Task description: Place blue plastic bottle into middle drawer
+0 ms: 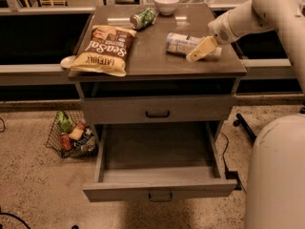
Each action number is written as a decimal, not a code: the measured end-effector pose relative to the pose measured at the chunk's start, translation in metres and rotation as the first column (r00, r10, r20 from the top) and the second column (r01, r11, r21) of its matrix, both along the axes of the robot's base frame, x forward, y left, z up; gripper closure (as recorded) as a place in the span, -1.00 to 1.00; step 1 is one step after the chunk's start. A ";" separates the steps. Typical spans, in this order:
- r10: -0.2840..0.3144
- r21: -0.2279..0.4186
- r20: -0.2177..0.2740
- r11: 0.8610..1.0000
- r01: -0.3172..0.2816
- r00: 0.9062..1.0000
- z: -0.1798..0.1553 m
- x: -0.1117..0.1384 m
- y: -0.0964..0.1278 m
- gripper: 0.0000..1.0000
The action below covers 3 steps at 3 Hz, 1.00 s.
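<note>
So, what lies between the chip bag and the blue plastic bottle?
Only bare table top, seen in the camera view. The gripper sits at the far end of the blue plastic bottle, away from the chip bag.

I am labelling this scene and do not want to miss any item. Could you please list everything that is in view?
table: one, grey-brown top, centre
blue plastic bottle: one, pale blue-white label, lying on the right of the top
chip bag: one, yellow-brown, on the left of the top
can: one, green, lying towards the back
bowl: one, white, at the back edge
upper drawer: one, grey, closed
middle drawer: one, grey, pulled open below it
wire basket: one, dark, on the floor to the left, holding colourful packages
arm: one, white, reaching in from the right
gripper: one, yellowish, at the bottle's right end
</note>
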<state>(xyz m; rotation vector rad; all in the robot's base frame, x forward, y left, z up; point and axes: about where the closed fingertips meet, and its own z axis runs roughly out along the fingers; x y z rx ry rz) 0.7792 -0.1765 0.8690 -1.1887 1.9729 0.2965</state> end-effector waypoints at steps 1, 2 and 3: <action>-0.004 0.012 -0.005 1.000 0.004 1.000 -0.013 0.014 0.001 -1.00; -0.007 0.016 -0.024 1.000 0.007 1.000 -0.029 0.025 0.002 -0.96; -0.012 0.008 -0.033 1.000 0.012 0.999 -0.037 0.030 0.002 -0.52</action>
